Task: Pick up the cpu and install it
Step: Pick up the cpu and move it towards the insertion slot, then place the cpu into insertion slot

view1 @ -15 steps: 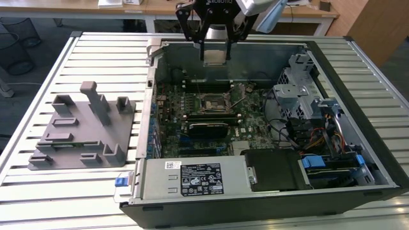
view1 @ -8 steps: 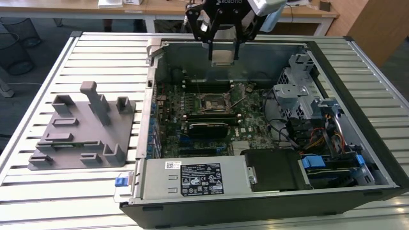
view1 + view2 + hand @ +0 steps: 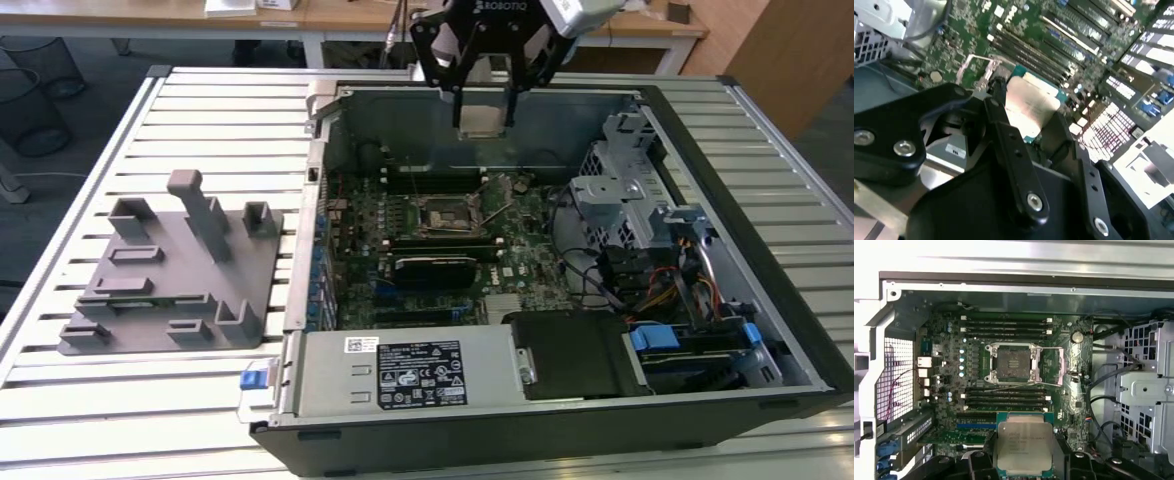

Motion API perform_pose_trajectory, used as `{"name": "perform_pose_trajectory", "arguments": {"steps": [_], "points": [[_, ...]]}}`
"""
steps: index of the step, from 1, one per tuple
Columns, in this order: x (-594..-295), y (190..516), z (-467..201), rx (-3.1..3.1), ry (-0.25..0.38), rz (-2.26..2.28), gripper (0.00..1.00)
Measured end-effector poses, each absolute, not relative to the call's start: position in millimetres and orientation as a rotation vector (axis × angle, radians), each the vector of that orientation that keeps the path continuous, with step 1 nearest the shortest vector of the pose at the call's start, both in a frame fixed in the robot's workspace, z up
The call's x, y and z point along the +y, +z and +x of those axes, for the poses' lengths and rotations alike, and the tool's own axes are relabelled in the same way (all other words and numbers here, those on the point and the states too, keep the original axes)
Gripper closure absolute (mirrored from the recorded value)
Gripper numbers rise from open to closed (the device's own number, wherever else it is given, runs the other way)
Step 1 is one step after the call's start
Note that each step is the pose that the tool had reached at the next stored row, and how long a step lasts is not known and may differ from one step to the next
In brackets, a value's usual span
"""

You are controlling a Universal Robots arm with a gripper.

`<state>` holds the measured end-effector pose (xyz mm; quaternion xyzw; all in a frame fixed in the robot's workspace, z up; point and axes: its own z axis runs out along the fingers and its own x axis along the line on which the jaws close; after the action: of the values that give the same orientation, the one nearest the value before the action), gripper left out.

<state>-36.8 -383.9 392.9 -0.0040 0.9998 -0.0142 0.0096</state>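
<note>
Entry: cpu (image 3: 1025,442), which we hold clamped in the jaws; pickup done. Entry: socket (image 3: 1015,361), well apart from the jaws, empty; installation outstanding.

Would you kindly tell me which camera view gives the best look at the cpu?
The first wrist view: the cpu faces the camera, most of its metal top showing. In the second wrist view one black finger crosses it. In the exterior view it is small within the gripper.
</note>
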Motion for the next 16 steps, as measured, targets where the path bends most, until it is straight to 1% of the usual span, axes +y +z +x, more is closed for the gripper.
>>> {"name": "perform_pose_trajectory", "arguments": {"steps": [10,16], "points": [[-383.9,392.8,-34.4,3.122,-0.045,-0.011,0.47],[-383.8,392.2,-34.3,3.121,-0.065,0.109,0.47]]}}
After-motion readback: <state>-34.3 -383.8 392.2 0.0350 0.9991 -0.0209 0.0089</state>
